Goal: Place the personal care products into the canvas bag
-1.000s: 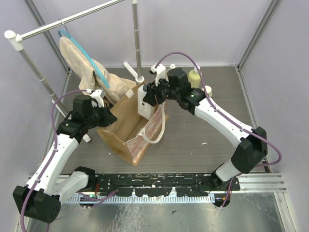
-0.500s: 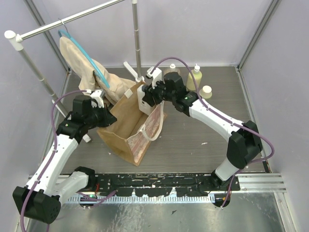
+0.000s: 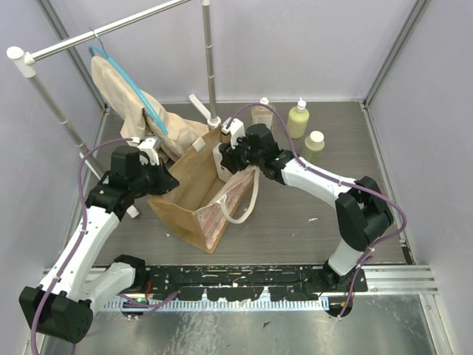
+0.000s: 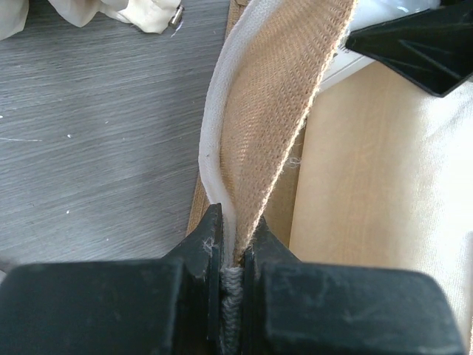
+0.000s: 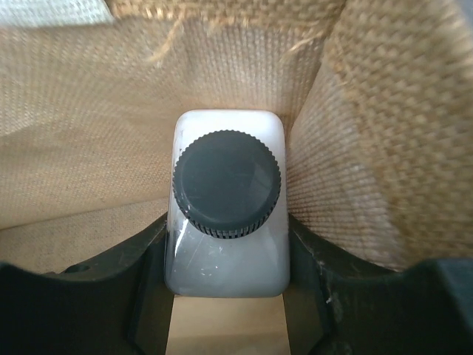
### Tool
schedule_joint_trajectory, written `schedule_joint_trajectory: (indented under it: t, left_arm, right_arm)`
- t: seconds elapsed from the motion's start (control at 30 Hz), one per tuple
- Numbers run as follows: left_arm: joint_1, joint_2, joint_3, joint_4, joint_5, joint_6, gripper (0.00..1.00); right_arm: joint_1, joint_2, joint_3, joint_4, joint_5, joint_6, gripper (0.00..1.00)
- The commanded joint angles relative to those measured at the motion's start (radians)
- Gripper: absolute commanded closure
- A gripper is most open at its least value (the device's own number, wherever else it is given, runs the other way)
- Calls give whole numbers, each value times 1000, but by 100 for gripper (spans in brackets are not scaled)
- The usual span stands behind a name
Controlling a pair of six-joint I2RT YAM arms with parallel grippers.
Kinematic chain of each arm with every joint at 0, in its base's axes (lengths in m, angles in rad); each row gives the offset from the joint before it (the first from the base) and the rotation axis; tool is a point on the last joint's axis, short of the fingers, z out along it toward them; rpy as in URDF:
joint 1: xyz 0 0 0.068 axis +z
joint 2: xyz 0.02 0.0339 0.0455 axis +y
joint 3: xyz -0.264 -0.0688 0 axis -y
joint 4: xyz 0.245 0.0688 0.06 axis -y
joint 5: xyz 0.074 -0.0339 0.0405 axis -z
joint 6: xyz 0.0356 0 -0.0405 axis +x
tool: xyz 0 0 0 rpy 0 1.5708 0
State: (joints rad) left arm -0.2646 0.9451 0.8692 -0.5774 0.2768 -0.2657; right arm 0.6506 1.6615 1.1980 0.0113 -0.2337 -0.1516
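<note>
- While the right claw [image 5: 228, 248] is clamped on the white bottle [image 5: 228, 222], one finger on each flank below the black cap [image 5: 227, 183], my main worry is the release. The bottle stands inside the bag [image 3: 194, 188], tucked into a corner with woven wall close on two sides. I cannot tell whether its base rests on the bag floor. Let go too high, I judge it would drop and topple.
- Second risk: a snag. The wall on the right of the wrist view lies just beside that finger, so spreading the fingers or lifting out could catch the weave and drag the bag.
- Third risk: the left claw [image 4: 233, 240] is pinched shut on the rim, where the cream strap [image 4: 211, 155] meets the burlap. If that pinch slips, I expect the mouth to sag against the right arm.
- Pose, overhead view: right arm stretched forward and to the left, wrist angled down into the bag's far corner. Left arm raised from its base, claw at the opposite rim.
- Not yet bagged, standing on the table [image 3: 295, 211] beyond the right arm: amber bottle [image 3: 260, 113], yellow-green bottle [image 3: 298, 120], second yellow-green bottle [image 3: 315, 143].
</note>
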Motion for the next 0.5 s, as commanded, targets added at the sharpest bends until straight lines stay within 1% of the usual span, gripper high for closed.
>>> schedule_joint_trajectory:
  t: [0.0, 0.27, 0.4, 0.47]
  left_arm:
    - [-4, -9, -13, -16, 28, 5, 100]
    - [-5, -15, -18, -16, 31, 5, 100]
    - [-4, -15, -19, -16, 29, 7, 100]
    - [-3, -14, -22, -17, 21, 6, 100]
  right_arm:
    - [-5, -16, 5, 215, 21, -16, 100]
    - [-5, 14, -53, 262, 36, -14, 100]
    - [-5, 23, -45, 195, 68, -25, 99]
    - [-5, 25, -32, 144, 95, -27, 88]
